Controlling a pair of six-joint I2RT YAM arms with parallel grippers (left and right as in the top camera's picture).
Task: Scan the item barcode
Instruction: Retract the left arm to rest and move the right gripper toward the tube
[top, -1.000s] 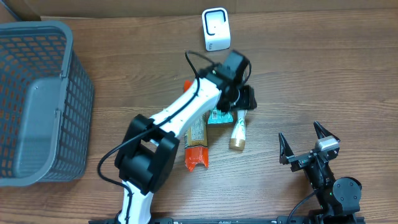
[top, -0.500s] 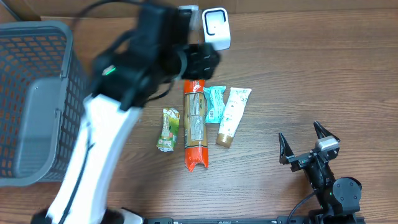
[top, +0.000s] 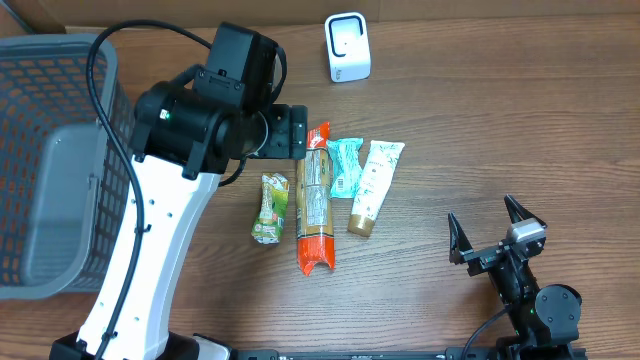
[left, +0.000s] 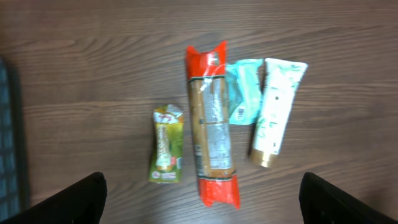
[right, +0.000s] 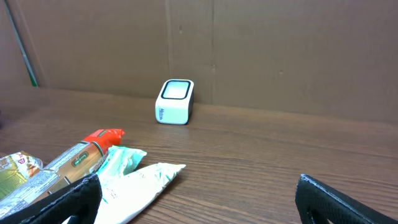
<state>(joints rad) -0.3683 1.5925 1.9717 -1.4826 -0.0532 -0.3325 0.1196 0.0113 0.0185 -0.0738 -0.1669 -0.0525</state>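
Note:
Four items lie in a row mid-table: a green pouch (top: 270, 208), a long snack pack with orange ends (top: 315, 200), a teal packet (top: 346, 165) and a white tube (top: 372, 185). The white barcode scanner (top: 347, 47) stands at the back edge. My left gripper (top: 293, 133) hovers high over the top end of the long pack, open, nothing between its fingers. Its wrist view looks straight down on the pouch (left: 166, 146), long pack (left: 212, 124), packet (left: 244, 87) and tube (left: 277, 112). My right gripper (top: 482, 215) rests open at the front right, facing the scanner (right: 174, 102).
A grey plastic basket (top: 60, 160) takes up the table's left side. A cardboard wall (right: 249, 50) runs along the back behind the scanner. The left arm's black cable loops above the basket's rim.
The left arm rose from the teal packet and tube, swung up and left, and now hangs over the long pack. Its jaws opened wider. The right arm stayed still.

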